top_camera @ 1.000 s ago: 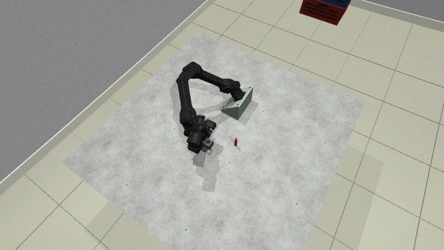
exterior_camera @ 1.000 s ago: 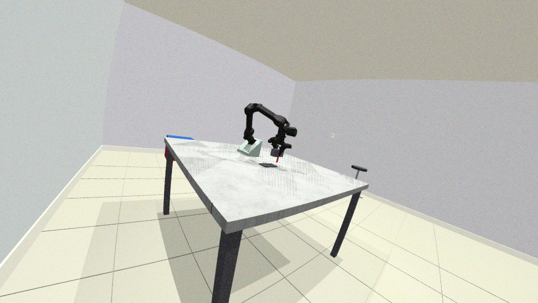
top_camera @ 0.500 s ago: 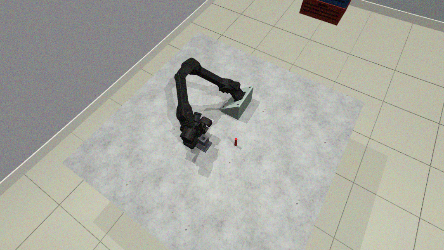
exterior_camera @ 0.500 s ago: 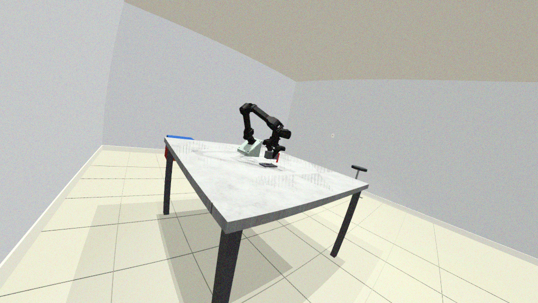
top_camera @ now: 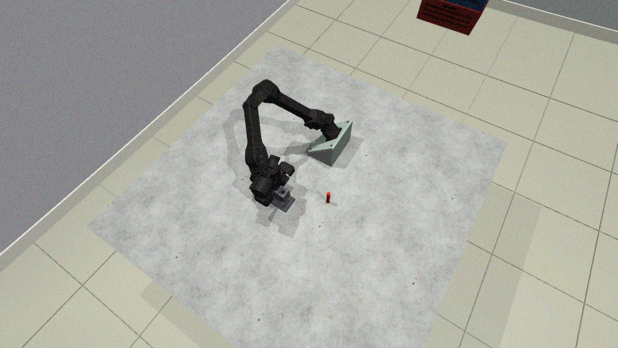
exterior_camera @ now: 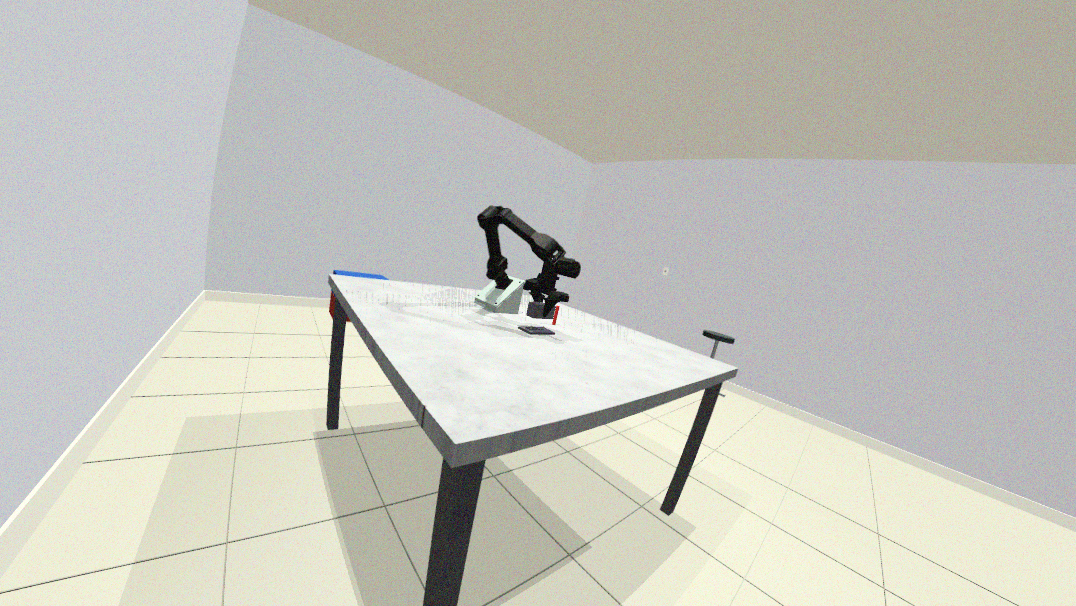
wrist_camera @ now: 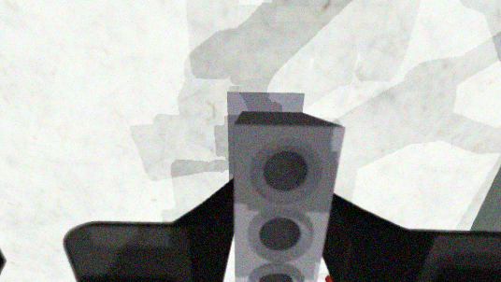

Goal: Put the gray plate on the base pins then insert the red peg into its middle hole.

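Note:
The gray plate (top_camera: pixel 283 194) (exterior_camera: pixel 535 309) (wrist_camera: pixel 322 187) is a block with round holes in a row, held above the table. My gripper (wrist_camera: pixel 269 183) is shut on it, one finger at each long side. The dark base (top_camera: pixel 286 207) (exterior_camera: pixel 536 330) (wrist_camera: pixel 291 100) lies on the table below. In the exterior view a gap shows between plate and base. In the wrist view the base's far end sticks out past the plate's end. Its pins are hidden. The red peg (top_camera: pixel 328 197) (exterior_camera: pixel 556 315) (wrist_camera: pixel 328 278) stands upright on the table beside the base, apart from it.
The arm's pale green wedge mount (top_camera: pixel 320 155) (exterior_camera: pixel 509 301) stands on the marbled table (top_camera: pixel 367 267) (exterior_camera: pixel 572 380). A red and blue crate (top_camera: pixel 450 18) is on the floor beyond the table. A dark stool (exterior_camera: pixel 718 336) shows past the table's right side.

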Tool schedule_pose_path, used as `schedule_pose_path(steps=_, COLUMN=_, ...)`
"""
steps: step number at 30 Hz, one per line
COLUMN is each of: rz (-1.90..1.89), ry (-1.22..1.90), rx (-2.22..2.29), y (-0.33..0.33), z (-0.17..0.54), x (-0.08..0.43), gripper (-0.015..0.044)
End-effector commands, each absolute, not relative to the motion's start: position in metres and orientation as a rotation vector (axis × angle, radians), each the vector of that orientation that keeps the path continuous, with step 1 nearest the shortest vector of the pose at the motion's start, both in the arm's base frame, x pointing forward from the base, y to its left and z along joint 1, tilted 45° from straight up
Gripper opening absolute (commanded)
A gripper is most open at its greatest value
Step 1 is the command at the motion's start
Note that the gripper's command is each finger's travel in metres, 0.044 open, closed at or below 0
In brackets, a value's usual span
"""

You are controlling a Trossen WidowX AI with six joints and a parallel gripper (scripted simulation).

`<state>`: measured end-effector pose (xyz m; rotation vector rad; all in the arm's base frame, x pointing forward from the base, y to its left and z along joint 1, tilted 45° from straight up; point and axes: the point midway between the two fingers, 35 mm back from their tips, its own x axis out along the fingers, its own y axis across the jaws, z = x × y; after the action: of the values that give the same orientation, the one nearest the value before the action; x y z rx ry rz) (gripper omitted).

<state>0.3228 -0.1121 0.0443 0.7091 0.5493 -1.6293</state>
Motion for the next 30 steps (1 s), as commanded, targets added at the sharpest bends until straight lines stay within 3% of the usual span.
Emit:
schedule_pose_path(steps=1, rz=-1.625, ry=0.547, rx=0.705, y=-0.112, z=0.045, x=0.323, gripper=0.0000)
schedule_pose_path(steps=30, rz=-1.625, ry=0.546, rx=0.704, y=-0.136, z=0.021, x=0.321, gripper=0.0000)
